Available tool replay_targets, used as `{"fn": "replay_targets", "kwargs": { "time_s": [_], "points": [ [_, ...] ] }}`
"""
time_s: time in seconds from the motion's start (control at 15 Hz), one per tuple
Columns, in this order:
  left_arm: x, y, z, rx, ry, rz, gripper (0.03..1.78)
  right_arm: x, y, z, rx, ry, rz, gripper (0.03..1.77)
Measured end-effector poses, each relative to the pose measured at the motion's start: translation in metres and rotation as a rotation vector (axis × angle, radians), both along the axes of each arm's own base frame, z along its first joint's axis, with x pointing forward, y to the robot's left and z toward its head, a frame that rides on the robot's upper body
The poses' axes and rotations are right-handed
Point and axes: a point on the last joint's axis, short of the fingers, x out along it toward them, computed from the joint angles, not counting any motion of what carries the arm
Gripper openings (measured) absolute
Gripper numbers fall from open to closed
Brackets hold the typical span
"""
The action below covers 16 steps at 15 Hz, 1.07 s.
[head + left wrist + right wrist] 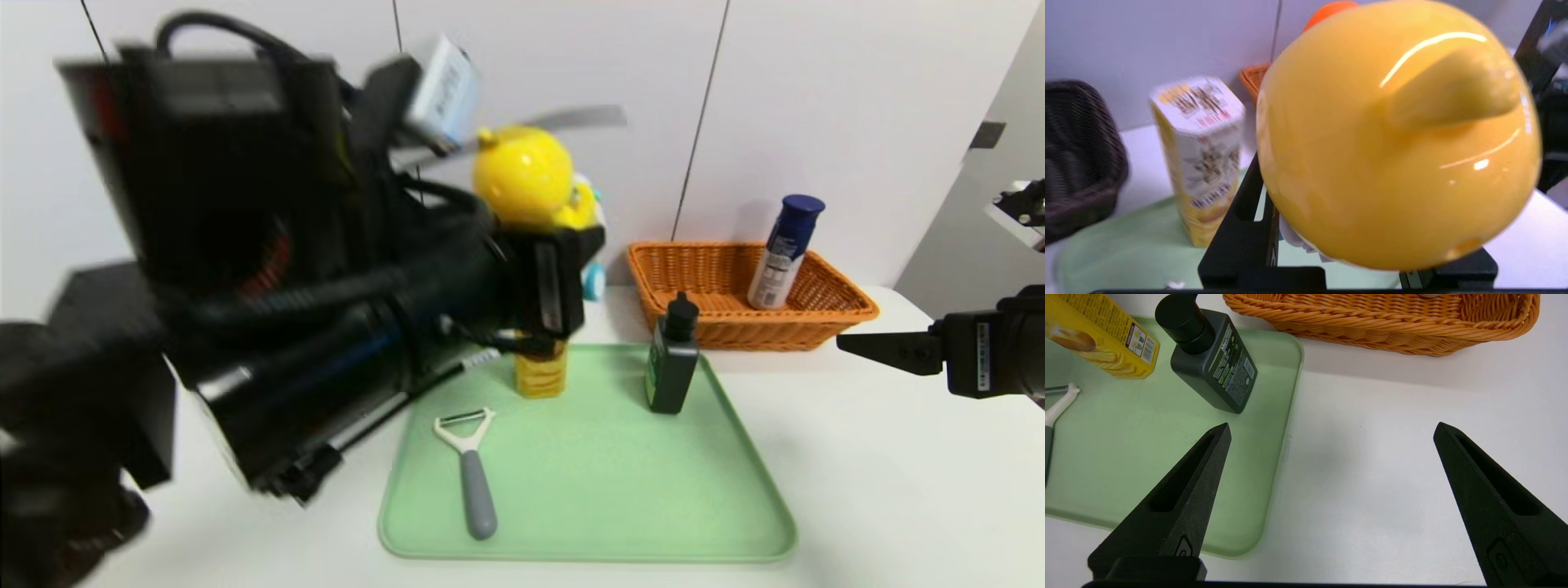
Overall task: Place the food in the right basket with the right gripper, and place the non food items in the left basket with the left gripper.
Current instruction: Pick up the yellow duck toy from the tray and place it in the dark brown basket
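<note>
The raised left arm (269,269) blocks the tray's (588,490) left rear. The box (540,371) and dark bottle (671,359) stand upright along the tray's back. The peeler (469,469) lies flat up front; the counter (898,457) right of the tray lies open.

White table (882,457) carries a green tray (620,523), an orange basket (824,314) and a dark basket (1081,163) (seen only from the left wrist). The tray's edge sits under the right jaws' left finger, bare tabletop lies between those jaws, and the orange basket is well beyond their tips.
</note>
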Motion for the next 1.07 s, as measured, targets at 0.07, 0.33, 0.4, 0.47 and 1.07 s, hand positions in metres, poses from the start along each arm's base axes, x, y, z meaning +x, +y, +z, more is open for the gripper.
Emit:
{"fn": "replay_targets", "kwargs": {
  "time_s": [0.07, 0.33, 0.4, 0.47, 1.07],
  "points": [
    [0.005, 0.017, 0.020, -0.013, -0.003, 0.042, 0.75, 0.000, 0.000, 0.000, 0.000, 0.001, 0.000, 1.71],
    [0.034, 0.095, 0.066, -0.011, 0.000, 0.268, 0.75, 0.002, 0.000, -0.001, 0.000, 0.006, 0.000, 1.71],
    [0.043, 0.113, 0.069, -0.002, 0.004, 0.322, 0.75, 0.003, 0.000, -0.001, 0.000, 0.006, 0.000, 1.71],
    [0.052, 0.130, 0.067, 0.015, 0.022, 0.373, 0.75, 0.003, 0.000, 0.000, 0.001, 0.005, 0.000, 1.71],
    [0.162, 0.181, -0.008, 0.196, 0.265, 0.514, 0.75, 0.006, 0.001, -0.003, -0.002, 0.019, -0.001, 1.71]
  ]
}}
